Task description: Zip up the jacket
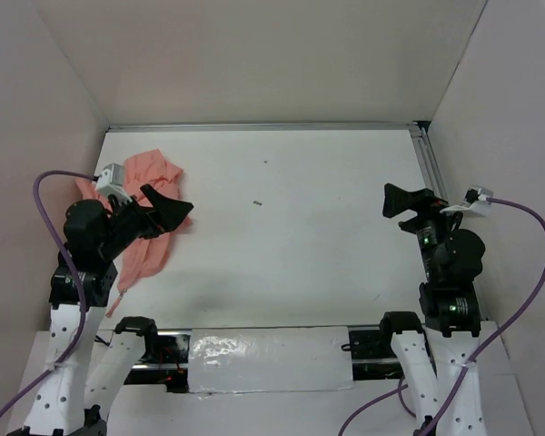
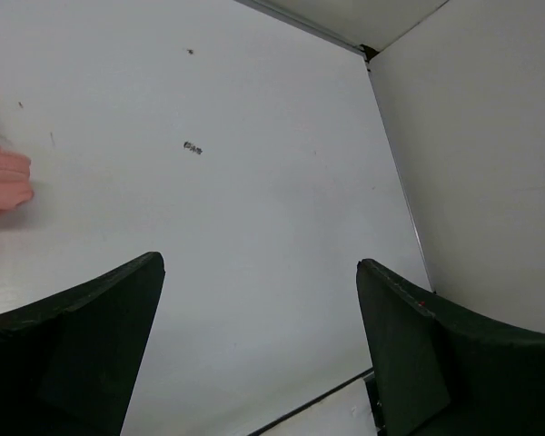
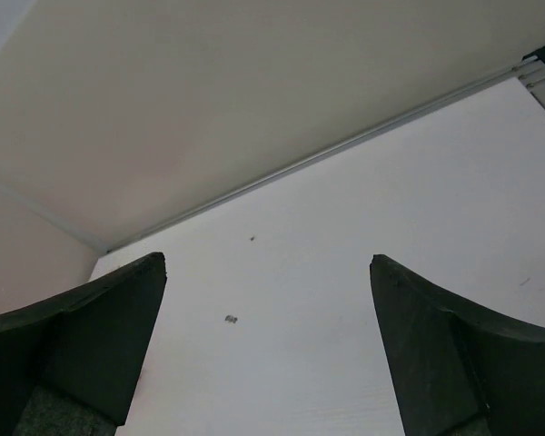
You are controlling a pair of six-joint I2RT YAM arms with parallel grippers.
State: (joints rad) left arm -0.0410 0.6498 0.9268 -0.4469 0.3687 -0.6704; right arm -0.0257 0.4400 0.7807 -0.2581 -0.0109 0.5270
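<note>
Much of jacket (image 1: 153, 169) hidden, beneath left arm (image 1: 93, 232)

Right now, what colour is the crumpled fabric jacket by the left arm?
Salmon pink; the jacket shows best in top external.

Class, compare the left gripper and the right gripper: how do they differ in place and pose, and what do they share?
The left gripper hangs over the edge of the jacket; the right gripper is over bare table, far from it. The left gripper points rightward, the right gripper leftward. Both are open and hold nothing.
</note>
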